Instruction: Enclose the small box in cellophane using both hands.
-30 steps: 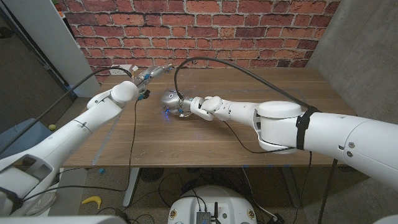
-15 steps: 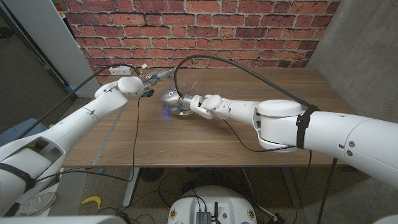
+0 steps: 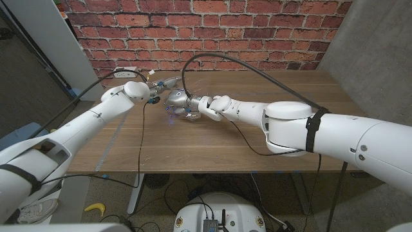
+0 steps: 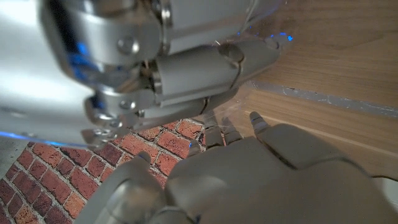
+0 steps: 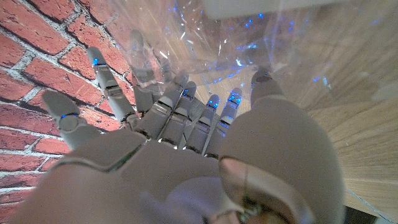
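Crinkled clear cellophane (image 5: pixel 205 50) with blue glints lies over the fingertips of my right hand (image 5: pixel 205 155), which grips the film between thumb and fingers. A pale flat side, probably the small box (image 5: pixel 261 6), shows behind the film. In the head view my right hand (image 3: pixel 180 102) is at the table's far middle and hides the box. My left hand (image 3: pixel 162 84) is right beside it on the far side. The left hand's fingers (image 5: pixel 99 68) stand spread against the cellophane. In the left wrist view my left hand (image 4: pixel 261 168) reaches in beside the right hand (image 4: pixel 168 62).
A white power strip (image 3: pixel 122 73) with cables lies at the table's back left, near the brick wall. A black cable (image 3: pixel 219 62) arches over the right arm. Bare wooden table (image 3: pixel 206 145) stretches in front of both hands.
My left arm has swung in toward the right hand and its hand now meets the cellophane. The right hand has stayed nearly in place with the bundle.
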{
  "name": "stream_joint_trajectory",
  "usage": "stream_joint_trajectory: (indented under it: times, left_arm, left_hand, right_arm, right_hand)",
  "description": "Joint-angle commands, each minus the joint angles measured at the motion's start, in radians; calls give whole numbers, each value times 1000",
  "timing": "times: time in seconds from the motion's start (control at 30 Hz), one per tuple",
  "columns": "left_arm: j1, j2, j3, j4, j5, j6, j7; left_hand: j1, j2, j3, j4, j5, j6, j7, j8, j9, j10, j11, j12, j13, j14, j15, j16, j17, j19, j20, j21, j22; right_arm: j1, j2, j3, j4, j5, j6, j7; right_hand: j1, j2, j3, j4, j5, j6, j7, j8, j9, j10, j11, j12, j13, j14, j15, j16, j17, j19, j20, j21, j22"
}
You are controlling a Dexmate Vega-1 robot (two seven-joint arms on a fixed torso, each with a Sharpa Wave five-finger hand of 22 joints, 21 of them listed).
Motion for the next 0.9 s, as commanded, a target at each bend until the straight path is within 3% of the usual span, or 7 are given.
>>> stream_joint_trajectory:
  times: [0.03,0.07,0.23,0.37,0.67,0.9]
  left_arm:
    - [-3,-5,19,17,-8,11,-6]
    - [-2,-5,19,15,-8,13,-5]
    - [3,-5,22,12,-8,18,1]
    - [5,-5,24,12,-7,23,5]
    - [9,-5,26,6,-6,27,13]
    - [10,-3,25,-1,-3,31,20]
  left_hand:
    - [2,-17,-19,-2,9,-41,-1,9,3,-21,-1,-4,3,-10,6,1,2,-133,9,-3,1]
    - [3,-19,-22,-2,11,-45,-3,9,3,-27,-1,-4,3,-10,6,2,2,-138,11,-5,1]
    - [6,-25,-38,-5,16,-59,-5,12,3,-39,9,-1,3,-15,10,2,1,-129,11,-2,0]
    - [7,-28,-47,-6,19,-63,-5,14,3,-42,11,2,3,-16,11,3,1,-133,13,-3,0]
    - [9,-30,-58,-7,24,-69,-7,15,3,-47,11,4,3,-17,11,3,1,-132,12,-3,-1]
    - [10,-31,-65,-8,27,-74,-8,16,2,-48,11,6,3,-18,10,3,1,-135,14,-4,-2]
  right_arm:
    - [18,-39,34,8,19,122,-52]
    - [21,-47,39,3,22,139,-48]
    - [29,-107,80,-69,46,203,12]
    - [23,-179,138,-179,81,221,120]
    - [-25,-267,275,-328,177,227,365]
    - [-84,-305,355,-422,222,140,496]
  right_hand:
    - [-132,-46,-72,55,19,-59,17,5,3,-36,21,1,2,-36,-149,-7,16,-22,25,-15,4]
    - [-188,-60,-104,81,26,-95,34,4,4,-61,38,-1,3,-60,-127,-11,22,-37,38,-23,4]
    - [-308,-90,-172,134,30,-177,67,3,7,-119,64,-3,4,-112,-89,-20,34,-92,72,-43,6]
    - [-369,-79,-196,163,37,-206,75,6,8,-147,83,-3,6,-145,-64,-25,40,-133,91,-54,6]
    - [-465,-77,-240,188,46,-275,84,3,9,-207,100,-5,8,-197,-22,-31,50,-209,128,-64,7]
    - [-489,-73,-258,178,57,-354,92,-2,9,-271,137,-10,7,-231,6,-37,50,-217,154,-55,5]
